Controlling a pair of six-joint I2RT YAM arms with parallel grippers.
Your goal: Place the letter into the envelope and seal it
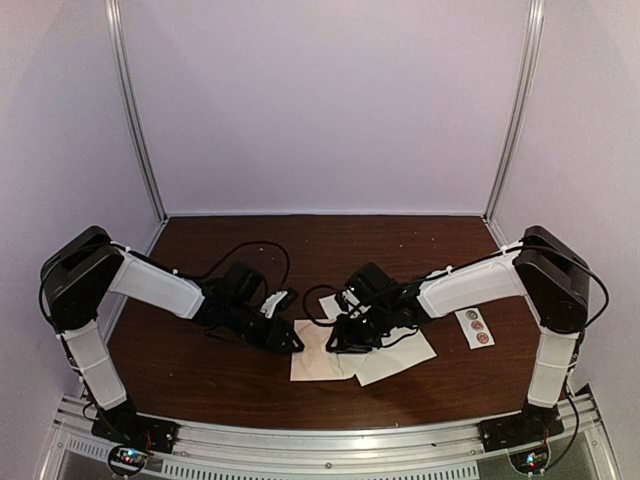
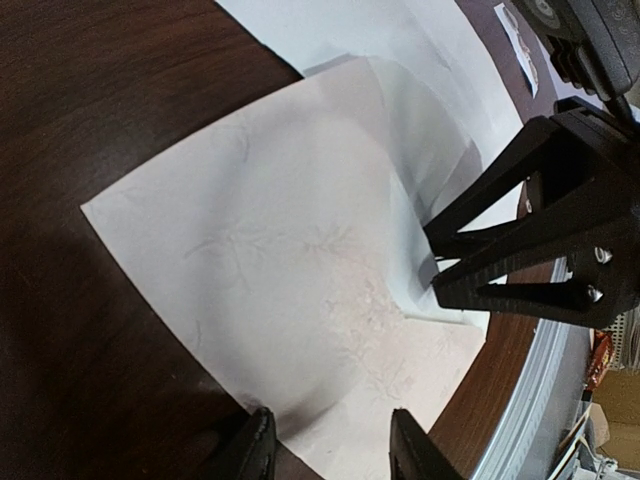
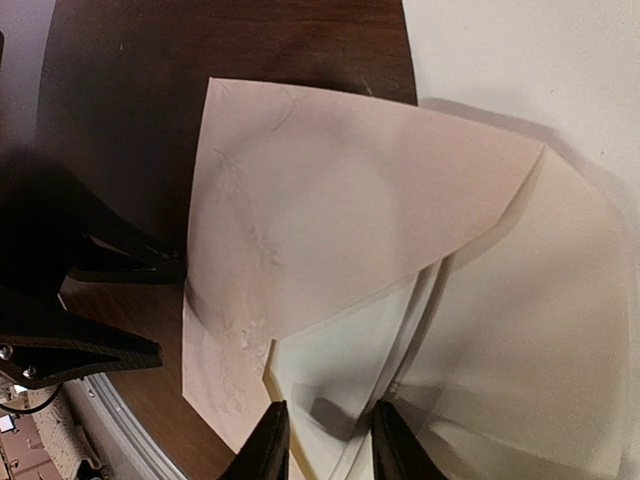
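The cream-tan envelope [image 1: 312,365] lies flat near the table's front edge, between my two grippers. Its triangular flap [image 3: 330,220] is spread over the off-white letter [image 1: 400,355], which reaches out to the right. A folded part of the letter [image 3: 340,380] sits under the flap at the envelope's mouth. My right gripper [image 3: 330,445] is down on that part, jaws a narrow gap apart with flat paper showing between them. My left gripper [image 2: 330,450] stands open over the envelope's [image 2: 300,260] left edge. The right gripper's fingers [image 2: 470,290] meet the letter's curled edge there.
A white strip with round stickers [image 1: 475,327] lies on the brown table right of the letter. The table's metal front rail [image 1: 330,440] runs just beyond the envelope. Black cables [image 1: 250,255] loop behind both wrists.
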